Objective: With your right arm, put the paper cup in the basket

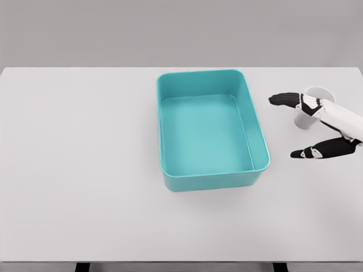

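Observation:
A white paper cup [313, 97] stands upright on the white table, to the right of the teal basket [258, 122]. My right hand [300, 126] reaches in from the right edge, in front of and partly over the cup. Its dark fingers [286, 100] are spread, with the thumb [317, 150] well apart below them, and they hold nothing. The middle of the cup is partly hidden behind the hand. The rectangular basket sits at the table's middle with nothing inside it. My left arm does not show.
The white table [85, 170] reaches to the far wall and to its front edge near the bottom of the picture. The cup and hand lie close to the table's right edge.

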